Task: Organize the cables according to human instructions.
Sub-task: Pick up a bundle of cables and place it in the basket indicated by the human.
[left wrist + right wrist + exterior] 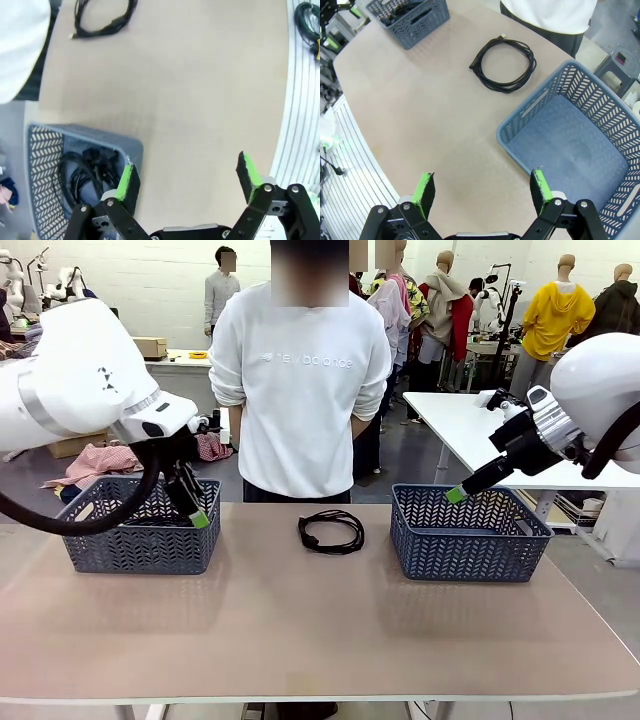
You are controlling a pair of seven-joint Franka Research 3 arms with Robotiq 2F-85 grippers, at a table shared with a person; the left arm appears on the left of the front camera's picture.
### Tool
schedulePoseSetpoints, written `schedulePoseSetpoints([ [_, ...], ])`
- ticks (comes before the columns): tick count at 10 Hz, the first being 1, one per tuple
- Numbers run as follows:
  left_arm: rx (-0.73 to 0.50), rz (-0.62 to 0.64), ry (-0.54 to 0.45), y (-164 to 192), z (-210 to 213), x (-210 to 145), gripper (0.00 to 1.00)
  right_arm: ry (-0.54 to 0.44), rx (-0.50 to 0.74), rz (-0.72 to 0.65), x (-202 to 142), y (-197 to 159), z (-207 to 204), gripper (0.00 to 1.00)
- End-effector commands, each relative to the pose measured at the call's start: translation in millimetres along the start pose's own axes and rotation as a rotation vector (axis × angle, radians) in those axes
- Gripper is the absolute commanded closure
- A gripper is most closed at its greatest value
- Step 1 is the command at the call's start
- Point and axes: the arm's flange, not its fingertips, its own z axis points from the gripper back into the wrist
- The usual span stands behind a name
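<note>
left claw (pixel 186 170) wide open, hanging by the left basket (pixel 140 540), cables (pixel 87 167) heaped inside. right claw (pixel 481 179) open too, by the right basket (pixel 470 545). one coiled cable (pixel 503 88) on the table (pixel 300 630) between baskets, before the person (pixel 300 390).

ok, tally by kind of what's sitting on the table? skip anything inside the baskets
Blue baskets: 2
Loose cable coils: 1
Total: 3
</note>
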Motion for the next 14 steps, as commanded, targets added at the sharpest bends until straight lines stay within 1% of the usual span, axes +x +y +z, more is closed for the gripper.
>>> schedulePoseSetpoints([
  [1,-0.023,-0.051,-0.077,-12.3,-8.5,-5.8,0.0,-0.023,0.016,0.002,0.9,-1.9,0.3,0.0],
  [3,-0.032,-0.057,-0.082,-22.1,-13.8,-3.9,0.0,-0.023,0.016,0.002,0.9,-1.9,0.3,0.0],
  [4,-0.009,-0.026,-0.081,-22.3,-15.0,-5.6,0.0,-0.023,0.016,0.002,0.9,-1.9,0.3,0.0],
  [5,-0.058,0.124,-0.146,-16.4,-14.5,-8.7,0.0,-0.023,0.016,0.002,0.9,-1.9,0.3,0.0],
  [6,-0.03,-0.04,-0.049,-21.2,-16.3,5.1,0.0,-0.023,0.016,0.002,0.9,-1.9,0.3,0.0],
  [14,-0.03,-0.04,-0.049,-21.2,-16.3,5.1,0.0,-0.023,0.016,0.002,0.9,-1.9,0.3,0.0],
])
